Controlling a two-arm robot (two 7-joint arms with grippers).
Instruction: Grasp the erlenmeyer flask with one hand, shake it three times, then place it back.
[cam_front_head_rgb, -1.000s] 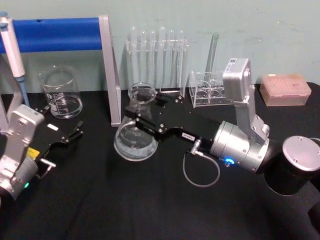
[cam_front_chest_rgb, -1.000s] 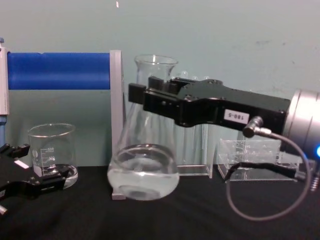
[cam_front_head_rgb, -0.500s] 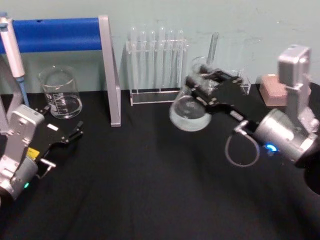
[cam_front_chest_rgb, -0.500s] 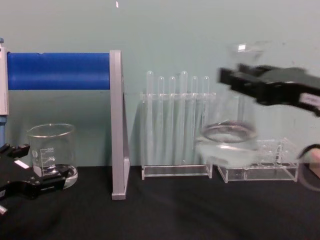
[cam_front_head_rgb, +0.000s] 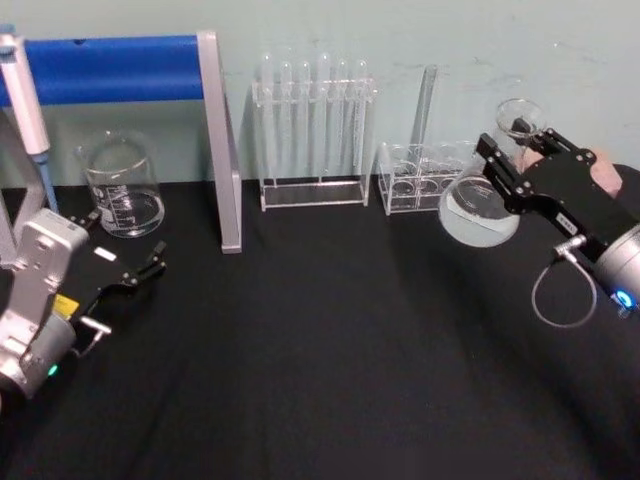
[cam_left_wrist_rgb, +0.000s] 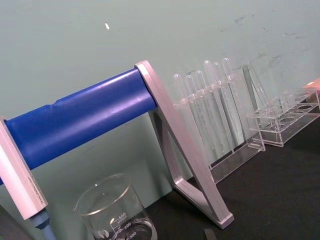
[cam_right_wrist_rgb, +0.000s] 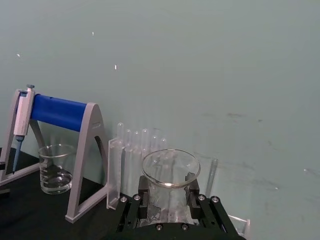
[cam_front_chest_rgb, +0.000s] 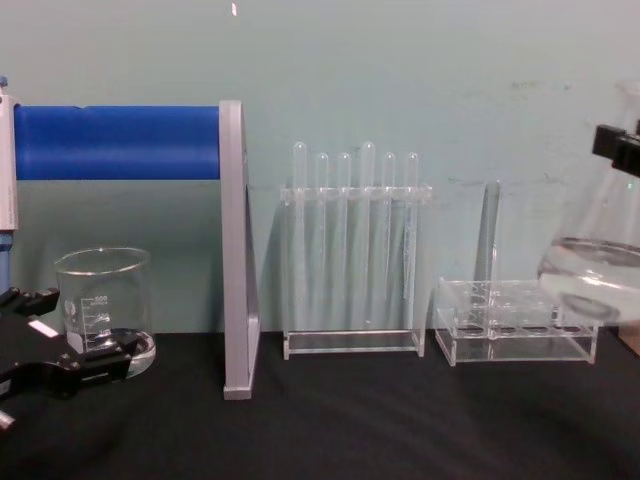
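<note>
Right gripper (cam_front_head_rgb: 503, 166): jaws clamped on the neck of the erlenmeyer flask (cam_front_head_rgb: 479, 208), one finger on each side, just under the flared lip. You can confirm the clamp in the right wrist view, where the open mouth of the flask stands up between the black fingers.

Flask position: lifted clear of the black table (cam_front_head_rgb: 300, 360), neck up, at the far right of the workspace. In the chest view its wide base hangs in front of the right end of the low clear rack (cam_front_chest_rgb: 510, 320), which holds one tall tube. Clear liquid fills the lower part of the cone – its surface reads roughly level.

Left gripper (cam_front_head_rgb: 152, 262): low on the left above the table, fingers apart and holding nothing. It sits near the glass beaker (cam_front_head_rgb: 120, 185) but is not touching it (a little clear liquid shows in the beaker).

Other fixtures for your record – a pipette stand with a blue bar (cam_front_head_rgb: 110, 68), carrying a pipette (cam_front_head_rgb: 25, 95) at its left end, and the test tube rack (cam_front_head_rgb: 312, 110) standing at the back wall between the stand and the low rack.
</note>
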